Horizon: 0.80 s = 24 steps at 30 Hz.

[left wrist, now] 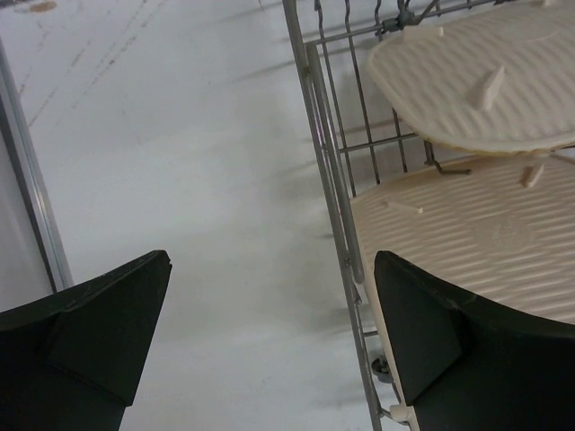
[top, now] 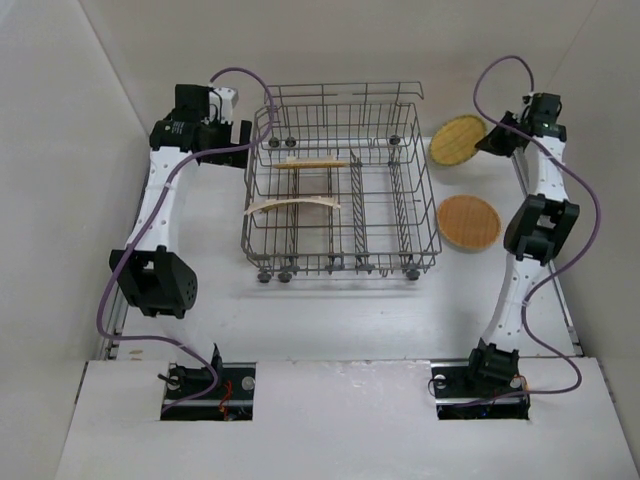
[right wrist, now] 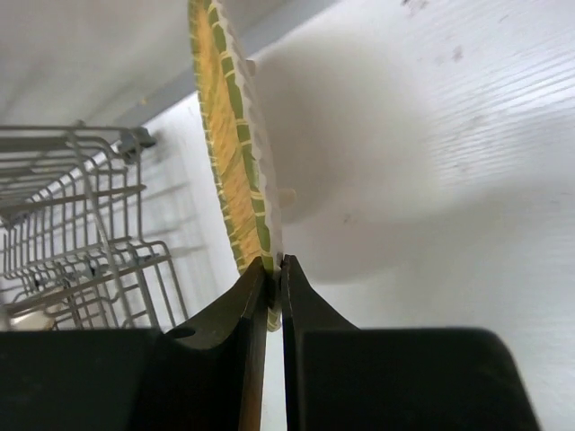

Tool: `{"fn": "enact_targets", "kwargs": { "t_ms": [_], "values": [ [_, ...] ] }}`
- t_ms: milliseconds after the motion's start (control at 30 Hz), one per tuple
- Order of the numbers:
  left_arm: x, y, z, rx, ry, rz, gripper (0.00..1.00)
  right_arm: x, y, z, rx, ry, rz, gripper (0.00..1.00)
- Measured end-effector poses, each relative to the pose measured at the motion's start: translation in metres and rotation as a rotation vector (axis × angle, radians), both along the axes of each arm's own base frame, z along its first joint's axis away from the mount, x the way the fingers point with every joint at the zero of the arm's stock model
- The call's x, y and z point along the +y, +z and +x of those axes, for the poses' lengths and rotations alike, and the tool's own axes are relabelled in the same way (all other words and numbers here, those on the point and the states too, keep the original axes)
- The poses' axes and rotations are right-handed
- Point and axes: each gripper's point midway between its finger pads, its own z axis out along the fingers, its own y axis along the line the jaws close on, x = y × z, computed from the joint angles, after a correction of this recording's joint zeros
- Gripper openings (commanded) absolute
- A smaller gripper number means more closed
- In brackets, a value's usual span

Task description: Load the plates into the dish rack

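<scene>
Now the right gripper (right wrist: 274,269) pinches the yellow plate (right wrist: 235,162) by its rim, tilted, just right of the dish rack (top: 340,190), at its far corner; the left gripper (left wrist: 271,269) gapes empty.

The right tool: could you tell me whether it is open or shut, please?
Shut. In the wrist view the right tool pinches the rim of a yellow plate between closed fingers.

The dish rack (top: 340,262) is grey. One round plate (right wrist: 229,162) is woven yellow-green; a second plate (top: 468,220) is orange-tan.
</scene>
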Motion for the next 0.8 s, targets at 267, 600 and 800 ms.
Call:
{"fn": "enact_targets", "kwargs": {
  "t_ms": [267,600,800],
  "values": [
    [-0.006,-0.019,-0.009,0.014,0.003,-0.009,0.99,-0.02,0.077,-0.045,-0.13,-0.059,-0.139,0.0],
    [-0.011,-0.028,-0.024,-0.001,0.006,-0.041,0.97,0.015,0.111,-0.118,-0.251,-0.006,-0.278,0.0],
    [-0.013,-0.047,-0.028,0.031,0.025,-0.062,0.96,0.027,0.16,-0.158,-0.405,0.019,-0.434,0.0]
  ]
}}
